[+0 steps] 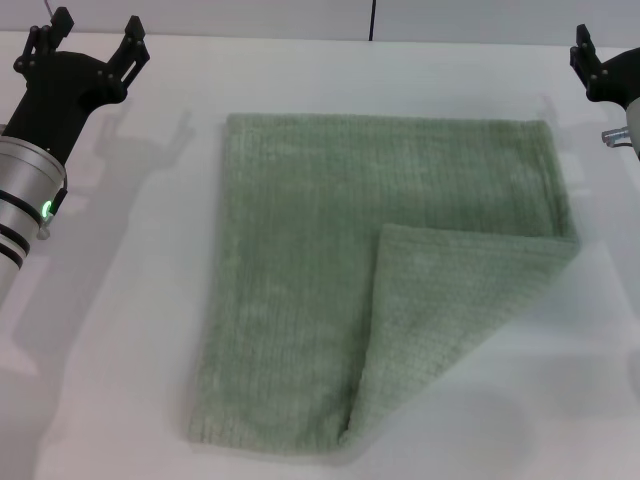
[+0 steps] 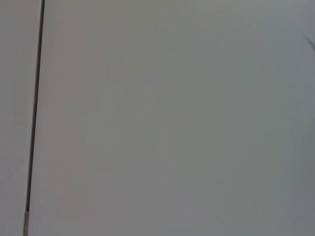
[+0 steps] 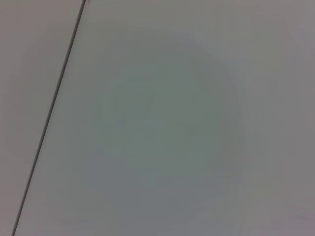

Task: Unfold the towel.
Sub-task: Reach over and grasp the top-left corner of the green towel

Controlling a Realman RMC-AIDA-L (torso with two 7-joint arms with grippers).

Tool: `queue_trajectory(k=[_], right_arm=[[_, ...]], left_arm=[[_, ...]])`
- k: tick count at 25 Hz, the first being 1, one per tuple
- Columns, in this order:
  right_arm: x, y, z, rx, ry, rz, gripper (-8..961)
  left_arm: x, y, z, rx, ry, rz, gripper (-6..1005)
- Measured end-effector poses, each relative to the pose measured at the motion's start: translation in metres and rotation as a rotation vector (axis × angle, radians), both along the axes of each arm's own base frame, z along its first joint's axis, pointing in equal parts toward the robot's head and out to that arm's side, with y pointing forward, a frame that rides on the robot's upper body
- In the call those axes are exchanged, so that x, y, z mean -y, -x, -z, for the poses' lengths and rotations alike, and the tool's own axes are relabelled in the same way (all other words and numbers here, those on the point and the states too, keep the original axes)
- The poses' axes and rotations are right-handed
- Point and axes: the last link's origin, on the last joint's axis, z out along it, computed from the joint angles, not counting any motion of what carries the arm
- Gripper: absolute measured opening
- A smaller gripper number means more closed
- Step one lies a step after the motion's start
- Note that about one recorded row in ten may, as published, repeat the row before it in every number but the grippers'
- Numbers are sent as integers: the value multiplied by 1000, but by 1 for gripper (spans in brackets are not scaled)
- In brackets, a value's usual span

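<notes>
1. The towel (image 1: 380, 300) is being seen flat on the white table (image 1: 150, 300), its near right corner folded over.
2. The left gripper (image 1: 88, 40) is being held wide apart, far left.
3. The right gripper (image 1: 600, 65) is being cut off at the far right edge; it is open.

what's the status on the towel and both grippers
Left gripper open, off the towel's far left. Right gripper at far right, apart from the cloth. Towel flat on table, near-right corner folded over. Nothing in the way.

bright, even light overhead; soft shadows on the worktop (image 1: 130, 330) beside the left arm; both wrist views are blank and featureless.
</notes>
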Motion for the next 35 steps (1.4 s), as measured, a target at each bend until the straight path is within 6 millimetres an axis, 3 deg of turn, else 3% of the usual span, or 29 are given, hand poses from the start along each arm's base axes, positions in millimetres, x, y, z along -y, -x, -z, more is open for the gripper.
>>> queue_trajectory(k=[21, 26, 35], right_arm=[[2, -2, -1, -1, -7, 1, 715], [1, -1, -2, -2, -9, 0, 714], [0, 0, -2, -1, -9, -3, 715]], left_arm=[[2, -8, 10, -14, 43, 40, 749], [0, -12, 11, -14, 52, 52, 507], [-2, -14, 12, -16, 57, 54, 177]])
